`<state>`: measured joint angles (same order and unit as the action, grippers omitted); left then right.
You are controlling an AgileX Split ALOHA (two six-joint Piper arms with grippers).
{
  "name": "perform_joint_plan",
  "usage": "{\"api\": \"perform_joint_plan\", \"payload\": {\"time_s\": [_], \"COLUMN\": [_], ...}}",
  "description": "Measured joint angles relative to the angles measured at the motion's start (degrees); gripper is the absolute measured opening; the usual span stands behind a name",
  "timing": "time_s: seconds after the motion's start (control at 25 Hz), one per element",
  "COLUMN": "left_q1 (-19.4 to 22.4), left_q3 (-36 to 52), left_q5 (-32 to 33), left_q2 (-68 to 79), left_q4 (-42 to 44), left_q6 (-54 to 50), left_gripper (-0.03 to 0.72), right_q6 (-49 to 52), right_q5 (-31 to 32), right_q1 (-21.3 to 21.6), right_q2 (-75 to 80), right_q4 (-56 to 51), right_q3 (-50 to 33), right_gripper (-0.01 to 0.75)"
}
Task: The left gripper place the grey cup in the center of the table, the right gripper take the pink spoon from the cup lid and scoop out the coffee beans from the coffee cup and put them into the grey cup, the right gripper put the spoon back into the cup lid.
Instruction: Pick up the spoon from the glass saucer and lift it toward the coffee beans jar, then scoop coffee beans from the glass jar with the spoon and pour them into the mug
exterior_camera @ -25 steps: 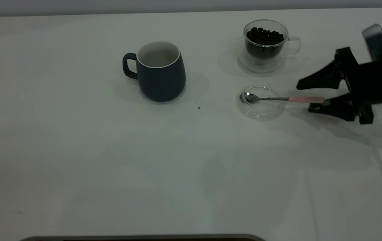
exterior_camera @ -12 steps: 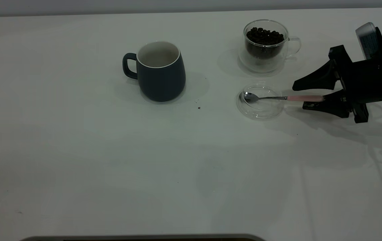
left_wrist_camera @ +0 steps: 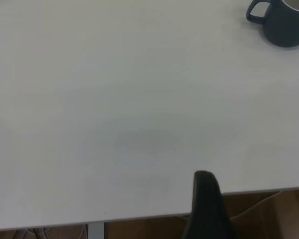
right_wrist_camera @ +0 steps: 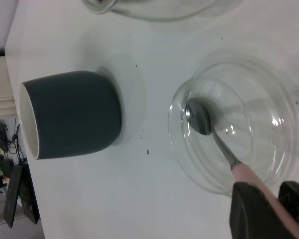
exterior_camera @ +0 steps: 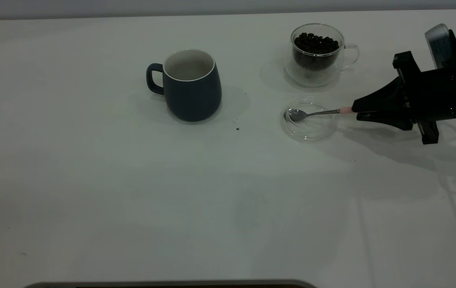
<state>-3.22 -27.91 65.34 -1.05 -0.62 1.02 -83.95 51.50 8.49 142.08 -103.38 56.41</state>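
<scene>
Since a second ago: right end effector [exterior_camera: 358, 112] has closed in from the right and now pinches the pink spoon [exterior_camera: 316, 113] by its handle, which has tilted up off the tabletop [exterior_camera: 92, 180].

Left to right: left end effector is outside the exterior view, and its wrist view shows only one dark fingertip near the tabletop edge, it is open. Grey cup [exterior_camera: 191, 85] stands upright, handle to the left, about mid-table and toward the far side. Well to its right, coffee cup [exterior_camera: 318, 54] holds the coffee beans [exterior_camera: 316, 43]. Just in front of it lies the cup lid [exterior_camera: 309, 121], spoon bowl resting inside.
</scene>
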Motion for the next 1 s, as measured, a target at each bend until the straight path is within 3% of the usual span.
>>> {"api": "perform_joint_plan", "payload": {"time_s": [0.44,0.8,1.0], "left_q1": [0.0,0.0,0.0], "left_q3": [0.0,0.0,0.0], "left_q5": [0.0,0.0,0.0], "left_q2": [0.0,0.0,0.0], "left_q4": [0.0,0.0,0.0], "left_q6": [0.0,0.0,0.0], "left_gripper": [0.565,0.565,0.565], "right_q6": [-0.2,-0.9,-2.9], "right_q5": [1.2,1.3,-0.7], "right_q1": [1.9,3.2,3.2], "right_q2": [-1.6,-12.8,-17.1], "right_q4": [4.8,8.3,9.3], "right_q3": [-0.7,-3.1,-0.4], "right_gripper": [0.107,0.106,0.106]}}
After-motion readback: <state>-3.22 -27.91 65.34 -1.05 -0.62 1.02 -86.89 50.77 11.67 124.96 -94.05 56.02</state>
